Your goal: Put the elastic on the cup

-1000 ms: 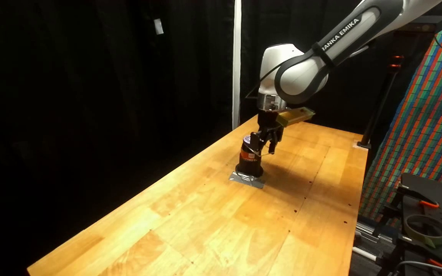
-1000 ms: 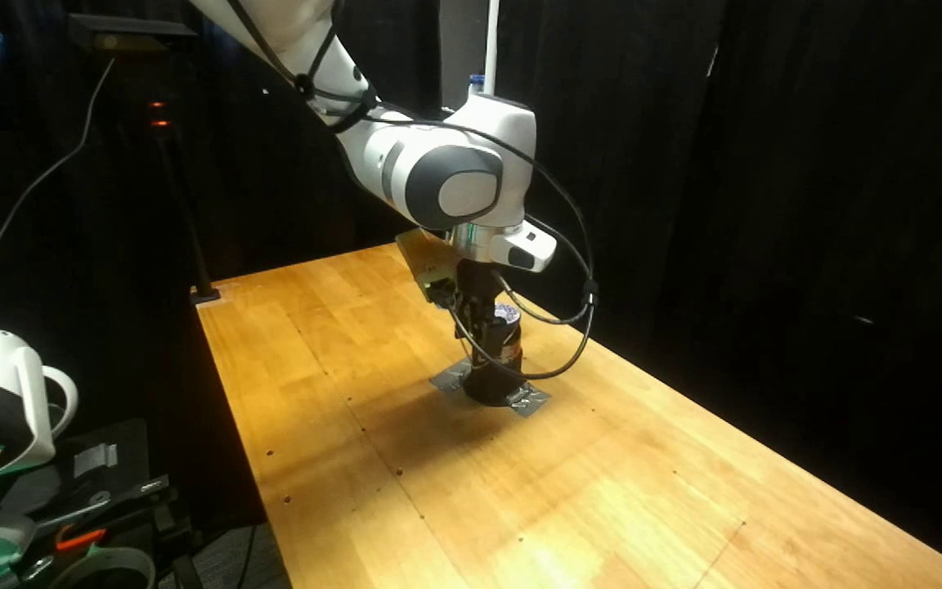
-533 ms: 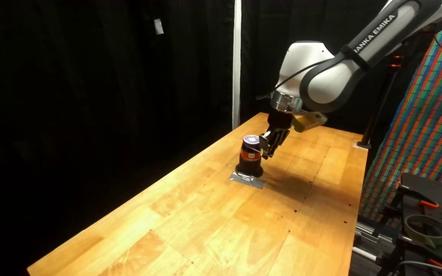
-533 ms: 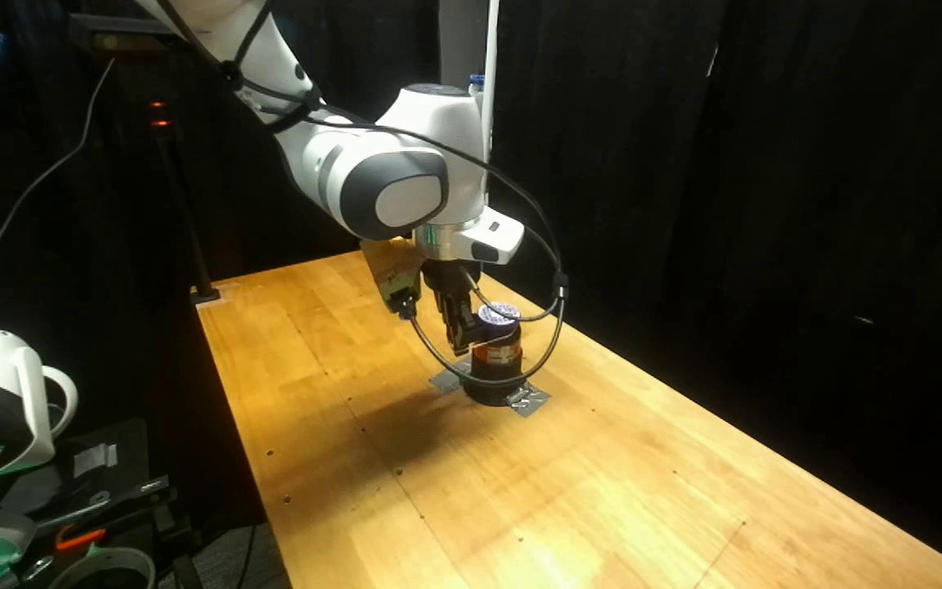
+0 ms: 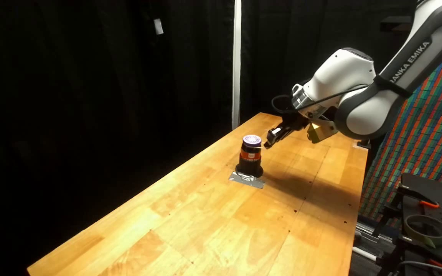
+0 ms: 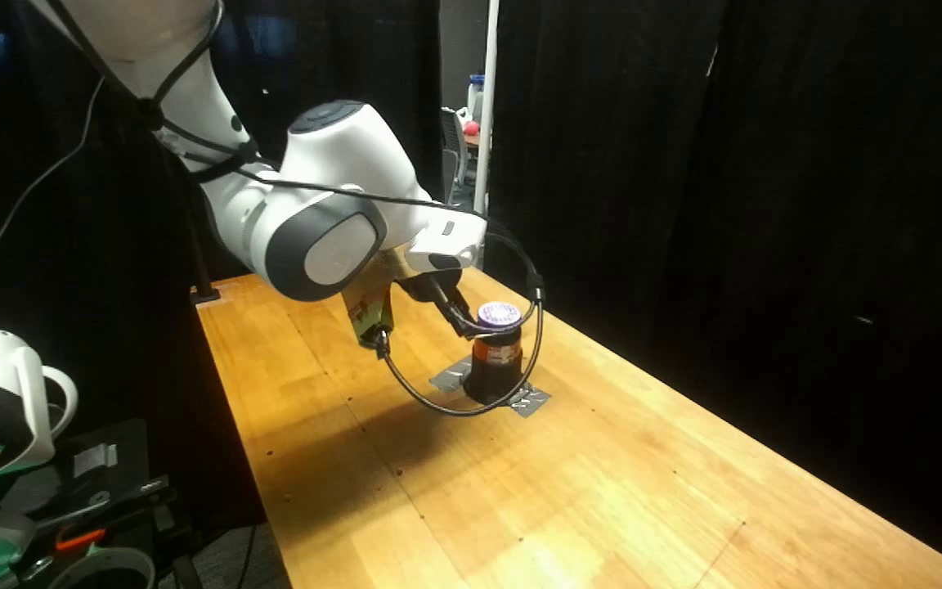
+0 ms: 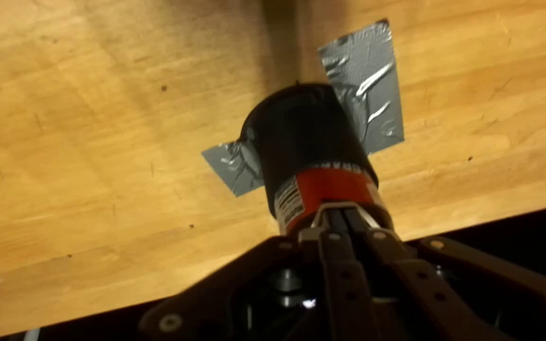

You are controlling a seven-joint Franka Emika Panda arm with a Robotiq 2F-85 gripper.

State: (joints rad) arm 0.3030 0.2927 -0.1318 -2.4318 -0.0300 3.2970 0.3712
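Observation:
The dark cup [image 5: 250, 157], with an orange-red label and a purple-white top, stands upright on the wooden table in both exterior views. My gripper [image 5: 269, 142] tilts in beside its upper part, fingertips pointing at it. In the wrist view the fingers [image 7: 337, 246] are together, in front of the cup [image 7: 308, 137]. The pale elastic [image 7: 341, 204] runs around the outside of the fingertips, not between them. A thin stretch of elastic [image 5: 262, 147] spans from the fingertips to the cup's upper side. How it lies on the cup's far side is hidden.
Grey tape strips [image 7: 368, 85] fix the cup's base to the table [image 6: 569, 491]. A cable loop [image 6: 471, 413] hangs from the wrist, passing in front of the cup in that view. Dark curtains [image 5: 109, 96] stand beyond the table edge.
My gripper has drawn back from beside the cup and tilted over. Its fingers have come together, and the elastic between cup and fingers has narrowed. The cup has stayed put.

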